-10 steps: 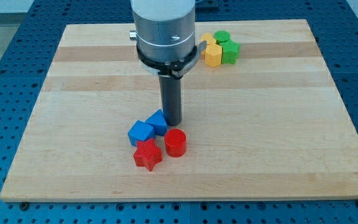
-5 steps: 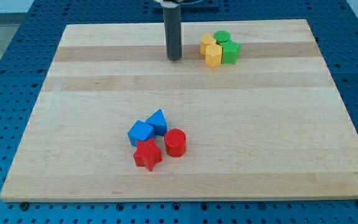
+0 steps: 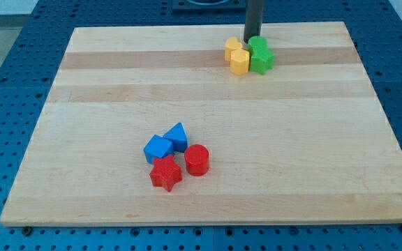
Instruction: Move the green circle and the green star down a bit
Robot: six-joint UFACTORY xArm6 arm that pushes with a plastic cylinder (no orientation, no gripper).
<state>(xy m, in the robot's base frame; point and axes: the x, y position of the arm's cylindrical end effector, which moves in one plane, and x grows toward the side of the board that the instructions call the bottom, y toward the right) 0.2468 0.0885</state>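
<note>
Green circle (image 3: pixel 257 44) and green star (image 3: pixel 262 61) packed together near the top right of the tabletop (image 3: pixel 117 84), circle above star; both look like small, rigid, light plastic blocks, likely to slide easily and twist if hit off-centre, so best pushed square on the circle's top edge, letting it drive the star down. No gripper on this rig, so nothing held: just the rod, my tip (image 3: pixel 252 39) right at the circle's top-left edge, contact too close to call. Two yellow blocks (image 3: pixel 236 56) touching the greens on the left may get dragged along; blue blocks (image 3: pixel 166 143), red cylinder (image 3: pixel 196 160) and red star (image 3: pixel 165 173) well apart below, not in the way.
</note>
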